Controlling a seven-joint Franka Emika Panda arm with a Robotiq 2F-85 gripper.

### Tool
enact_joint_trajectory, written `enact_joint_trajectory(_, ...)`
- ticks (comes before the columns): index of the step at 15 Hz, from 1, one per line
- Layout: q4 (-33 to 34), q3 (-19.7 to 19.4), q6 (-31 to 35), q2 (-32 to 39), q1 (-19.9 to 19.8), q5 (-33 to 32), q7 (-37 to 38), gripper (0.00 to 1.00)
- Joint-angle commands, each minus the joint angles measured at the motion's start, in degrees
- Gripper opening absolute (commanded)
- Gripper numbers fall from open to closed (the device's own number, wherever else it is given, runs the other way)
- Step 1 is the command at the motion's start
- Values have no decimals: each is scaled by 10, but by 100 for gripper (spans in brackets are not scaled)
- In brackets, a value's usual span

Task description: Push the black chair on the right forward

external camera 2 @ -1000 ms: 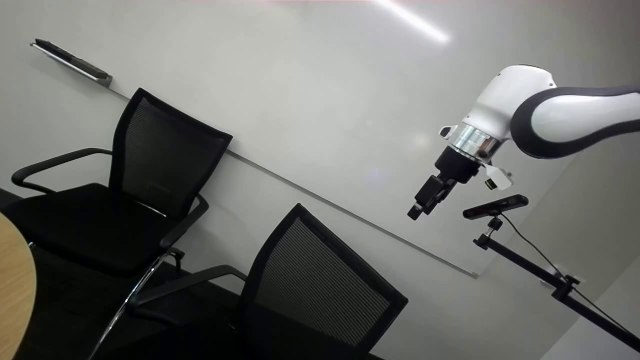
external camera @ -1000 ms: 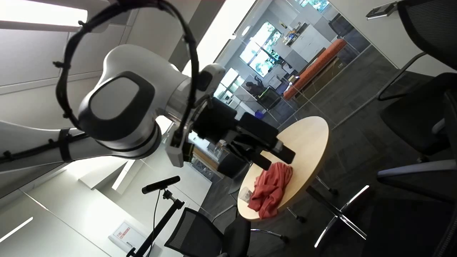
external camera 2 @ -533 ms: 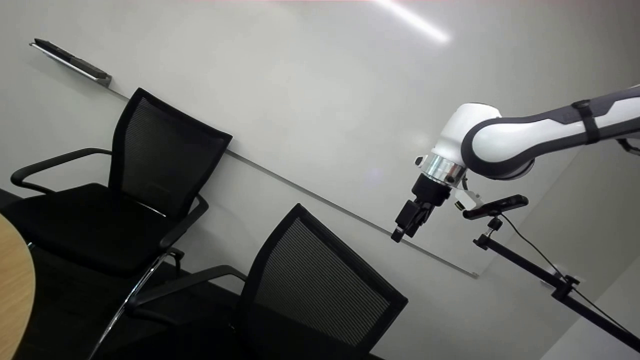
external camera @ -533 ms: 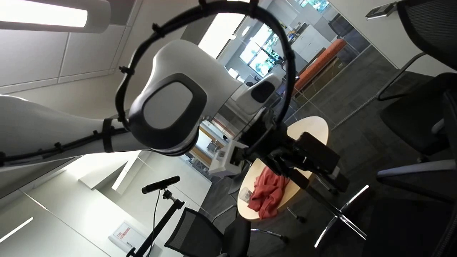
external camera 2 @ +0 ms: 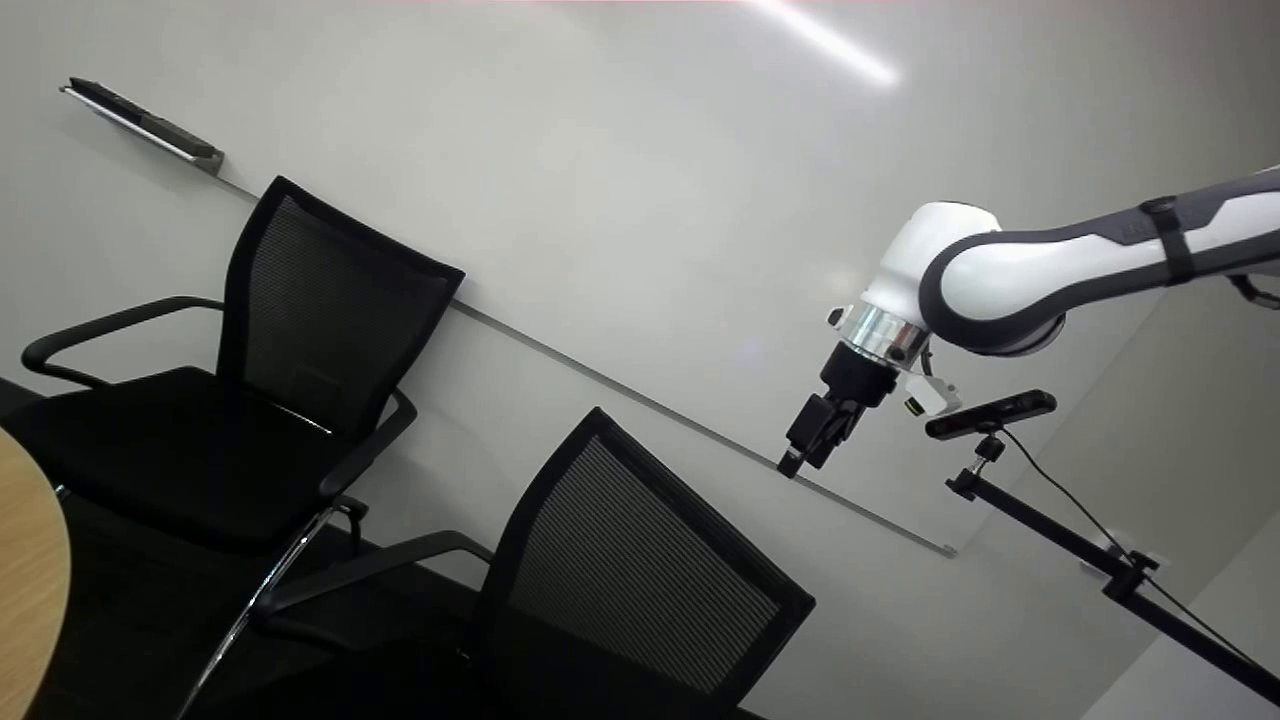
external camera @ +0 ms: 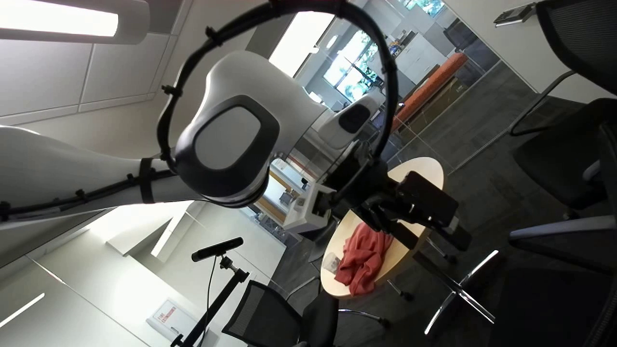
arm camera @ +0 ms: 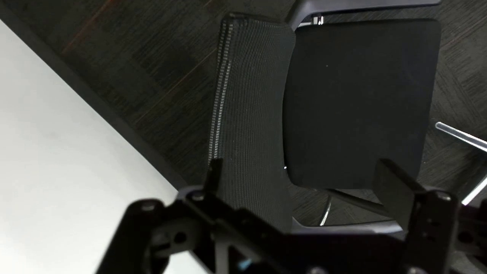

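The black chair shows in the wrist view with its curved mesh back [arm camera: 251,114], flat padded seat [arm camera: 361,102] and dark armrests. In an exterior view its mesh back [external camera 2: 650,560] stands at the bottom middle, and in an exterior view its dark armrest [external camera: 559,229] is at the lower right. My gripper [arm camera: 298,171] is open and empty, with its fingers spread above the chair's back and seat. In both exterior views the gripper [external camera: 434,238] hangs tilted downward in the air, and it is up and right of the chair's back in an exterior view [external camera 2: 803,464]. I see no contact.
A round wooden table [external camera: 424,178] with a red cloth [external camera: 364,260] and a chrome star base [external camera: 458,291] stands near the chair. Another black chair [external camera 2: 330,300] is by the white wall [external camera 2: 650,200]. A camera stand [external camera 2: 1050,530] rises beside the arm.
The arm swung toward the chair and lower in the first half second, rightward in one picture, leftward in another. Since then it has risen very slightly. The chairs have not moved.
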Motion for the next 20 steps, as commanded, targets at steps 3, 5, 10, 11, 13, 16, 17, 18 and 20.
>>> enact_joint_trajectory(3, 128, 8, 39, 109, -22, 40, -24, 100)
enact_joint_trajectory(5, 191, 13, 23, 157, -37, 60, -31, 100)
enact_joint_trajectory(10, 317, 29, -25, 256, -84, 84, -75, 100)
enact_joint_trajectory(11, 334, 35, -38, 271, -95, 90, -88, 100)
enact_joint_trajectory(13, 364, 44, -65, 298, -113, 97, -110, 100)
enact_joint_trajectory(16, 399, 56, -104, 331, -131, 107, -131, 100)
enact_joint_trajectory(17, 406, 60, -116, 339, -136, 113, -138, 100)
enact_joint_trajectory(18, 411, 63, -126, 346, -139, 115, -142, 100)
enact_joint_trajectory(20, 422, 66, -140, 362, -141, 116, -147, 100)
